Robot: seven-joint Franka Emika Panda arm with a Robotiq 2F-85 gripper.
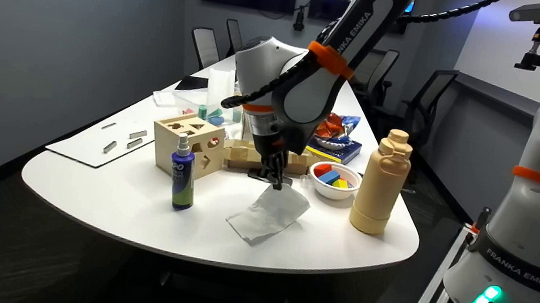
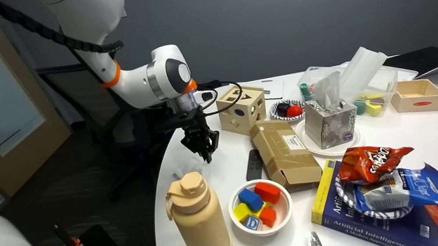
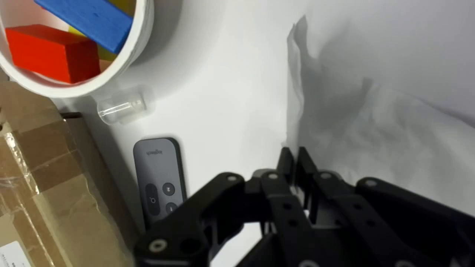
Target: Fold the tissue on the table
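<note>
The tissue (image 1: 269, 215) is a limp white sheet near the rounded end of the white table (image 1: 109, 208). Its far edge is lifted toward the gripper and its near part slopes down to the table, with a shadow under it. My gripper (image 1: 276, 184) is shut on that edge, low over the table. In the wrist view, the edge of the tissue (image 3: 393, 148) stands up between the nearly touching fingertips (image 3: 295, 157), and the rest spreads to the right. In an exterior view the tissue (image 2: 188, 167) shows only partly, with the bottle covering some of it.
A spray bottle (image 1: 183, 176) and wooden shape box (image 1: 186, 147) stand on one side of the tissue. A white bowl (image 1: 332, 192) with blocks and a tan bottle (image 1: 381, 188) stand on the other. A cardboard box (image 2: 276, 149) and remote (image 3: 157, 174) lie behind the gripper.
</note>
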